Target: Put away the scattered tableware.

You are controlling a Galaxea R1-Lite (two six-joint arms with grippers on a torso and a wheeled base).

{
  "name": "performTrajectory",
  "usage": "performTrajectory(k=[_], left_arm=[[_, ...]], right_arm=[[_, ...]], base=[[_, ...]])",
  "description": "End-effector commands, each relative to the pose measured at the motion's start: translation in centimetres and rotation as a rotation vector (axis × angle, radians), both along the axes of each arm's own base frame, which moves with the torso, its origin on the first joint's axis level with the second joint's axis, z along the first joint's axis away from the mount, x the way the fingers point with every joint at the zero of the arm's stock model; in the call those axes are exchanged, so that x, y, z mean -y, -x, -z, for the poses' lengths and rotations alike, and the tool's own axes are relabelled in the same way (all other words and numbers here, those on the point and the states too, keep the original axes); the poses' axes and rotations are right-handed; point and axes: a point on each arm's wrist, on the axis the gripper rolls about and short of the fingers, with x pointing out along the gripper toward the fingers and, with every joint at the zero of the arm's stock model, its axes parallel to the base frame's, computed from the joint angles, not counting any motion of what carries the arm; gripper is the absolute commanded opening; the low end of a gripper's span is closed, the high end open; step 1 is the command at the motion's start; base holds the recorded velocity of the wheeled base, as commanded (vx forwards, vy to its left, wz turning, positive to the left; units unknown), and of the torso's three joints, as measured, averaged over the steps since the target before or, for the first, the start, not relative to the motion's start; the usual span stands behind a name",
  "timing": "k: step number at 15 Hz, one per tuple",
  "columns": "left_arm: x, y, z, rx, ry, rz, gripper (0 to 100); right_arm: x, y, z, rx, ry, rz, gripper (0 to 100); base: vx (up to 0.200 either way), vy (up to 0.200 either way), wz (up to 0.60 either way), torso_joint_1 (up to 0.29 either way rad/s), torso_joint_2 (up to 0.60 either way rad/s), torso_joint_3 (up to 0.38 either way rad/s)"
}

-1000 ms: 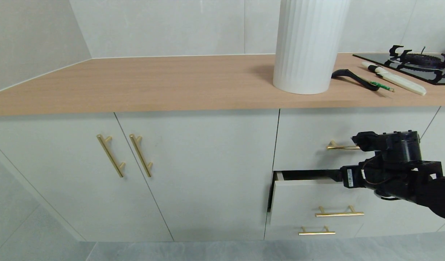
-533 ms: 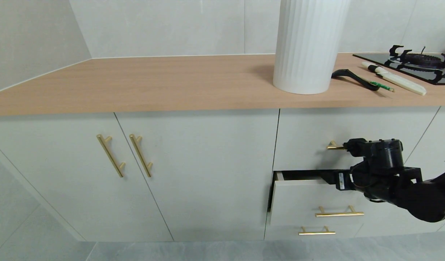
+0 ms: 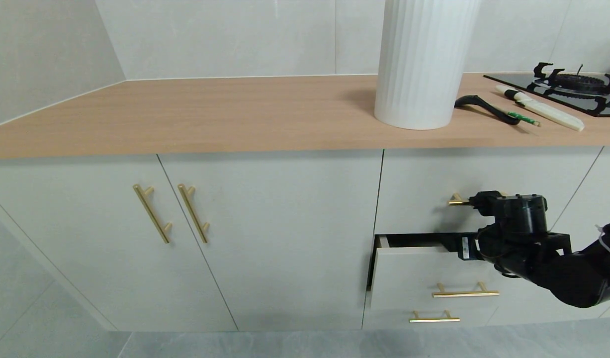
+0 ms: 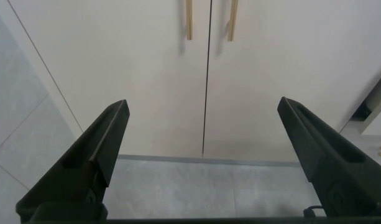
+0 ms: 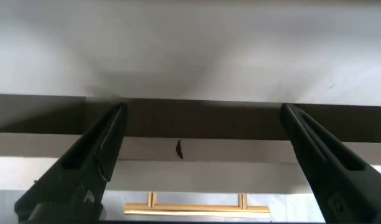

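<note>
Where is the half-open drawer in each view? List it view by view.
Head view: drawer, lower right.
Left wrist view: at the edge, past the cabinet doors.
Right wrist view: straight ahead of the right pincer.
Shared landmark: its gold handle.

I see my left gripper (image 4: 202,104), fingers (image 4: 97,155) spread wide with nothing between them, facing two closed doors (image 4: 140,81) whose gold handles (image 4: 189,18) flank the seam, with grey floor (image 4: 178,186) nearer me.
</note>
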Motion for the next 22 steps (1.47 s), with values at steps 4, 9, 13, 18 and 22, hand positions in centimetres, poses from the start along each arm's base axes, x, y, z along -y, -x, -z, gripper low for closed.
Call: performTrajectory(k=[4,9,13,18,22], left_arm=[[0.0,0.0,0.0,-0.001,0.001,-0.001,100],[0.0,0.0,0.0,-0.003,0.001,-0.001,100],[0.0,0.0,0.0,-0.001,0.001,-0.001,100],[0.0,0.0,0.0,-0.001,0.001,-0.001,100],[0.0,0.0,0.0,-0.003,0.001,-0.001,100]], right_arm=[[0.5,1.5,-1.2,-0.079,0.006,-0.022,100],[1.1,5.2,-4.8,-0.264,0.03,-0.115,100],[1.1,7.8,-8.2,-0.367,0.006,-0.174,100],[-0.1,7.7,-6.1,-0.497,0.04,-0.21,100],[-0.9,7.8,-4.0,-0.64,0.074,-0.236,100]], base=[[0.0,0.0,0.0,0.0,0.0,0.0],[0.0,0.0,0.0,0.0,0.0,0.0],[0.0,0.0,0.0,0.0,0.0,0.0],[0.0,0.0,0.0,0.0,0.0,0.0],[0.0,0.0,0.0,0.0,0.0,0.0]])
